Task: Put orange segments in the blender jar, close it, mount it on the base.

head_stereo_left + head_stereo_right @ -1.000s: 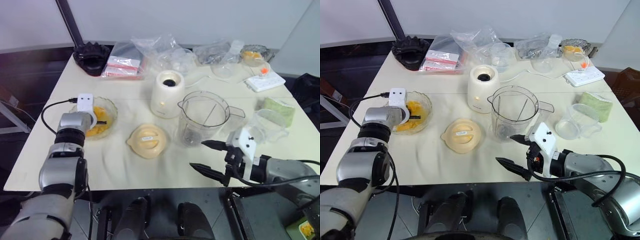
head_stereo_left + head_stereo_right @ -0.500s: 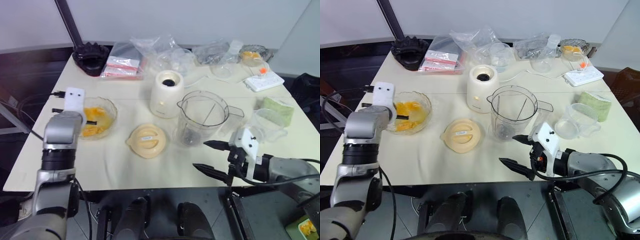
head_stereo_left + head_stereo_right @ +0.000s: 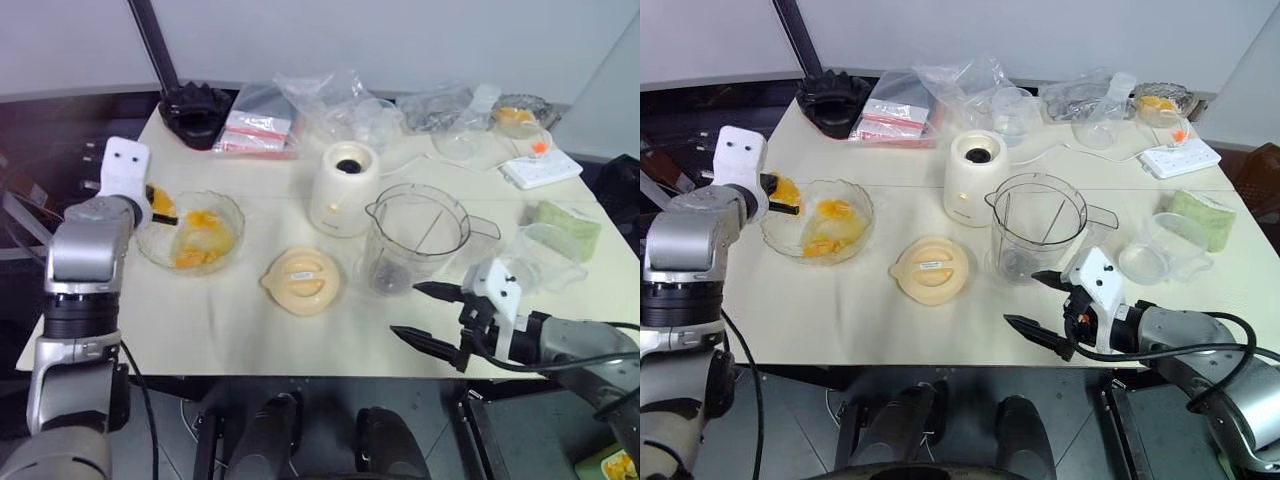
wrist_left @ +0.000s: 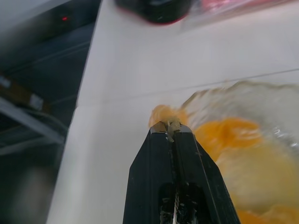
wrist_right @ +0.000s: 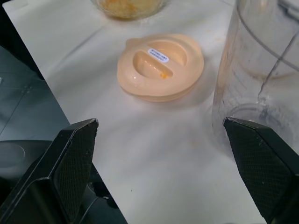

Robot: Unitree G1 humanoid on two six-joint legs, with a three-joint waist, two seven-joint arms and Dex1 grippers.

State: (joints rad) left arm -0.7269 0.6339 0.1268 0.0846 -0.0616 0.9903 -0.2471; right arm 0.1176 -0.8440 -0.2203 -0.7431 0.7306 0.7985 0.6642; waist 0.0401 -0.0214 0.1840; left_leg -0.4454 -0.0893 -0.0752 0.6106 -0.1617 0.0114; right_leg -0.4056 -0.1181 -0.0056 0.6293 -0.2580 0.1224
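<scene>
Head views: left tool (image 3: 790, 208) raised over the left rim of the ruffled clear glass bowl (image 3: 855, 235), pinched tight on one glossy orange-yellow segment (image 3: 784, 190); more orange segments (image 3: 823, 228) lie in the bowl. Tall clear plastic blender jar (image 3: 1038, 228) stands on the cream bench (image 3: 890, 310), just beside the cream-white rounded base (image 3: 975, 178).

Left wrist view: black fingers (image 4: 159, 168) meet, segment at their tips.

Right wrist view: right tool (image 5: 173, 163) spread wide and empty, pale orange-cream round lid (image 5: 160, 65) ahead beside the jar.
</scene>
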